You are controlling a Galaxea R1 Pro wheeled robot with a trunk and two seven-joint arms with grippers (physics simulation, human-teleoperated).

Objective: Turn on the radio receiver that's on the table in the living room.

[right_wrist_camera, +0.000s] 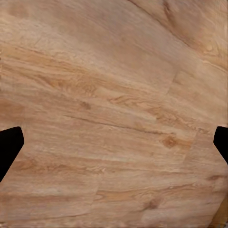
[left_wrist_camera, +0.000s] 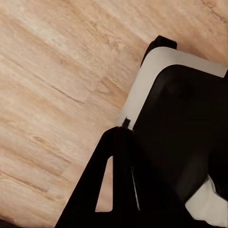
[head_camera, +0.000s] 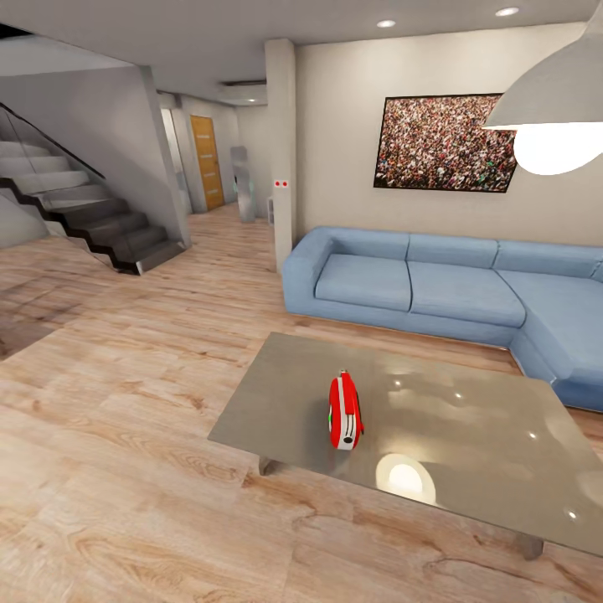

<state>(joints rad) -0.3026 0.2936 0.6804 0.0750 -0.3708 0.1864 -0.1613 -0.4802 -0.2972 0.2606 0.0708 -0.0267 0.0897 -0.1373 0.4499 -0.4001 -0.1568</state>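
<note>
We see the radio (head_camera: 345, 412) centre-frame on the table (head_camera: 469, 435), ahead of both arms; right jaws wide, left unclear.

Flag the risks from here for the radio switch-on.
1. The radio receiver stands on edge, narrow and upright, on the table; a hard press could probably tip or slide it on the glossy top.
2. It sits back from the table's near edge, so the low top may meet the base before an arm reaches.
3. Both wrist views look at floor planks; the right gripper has its fingertips spread wide, so aim at the radio must rely on the head view.
</note>
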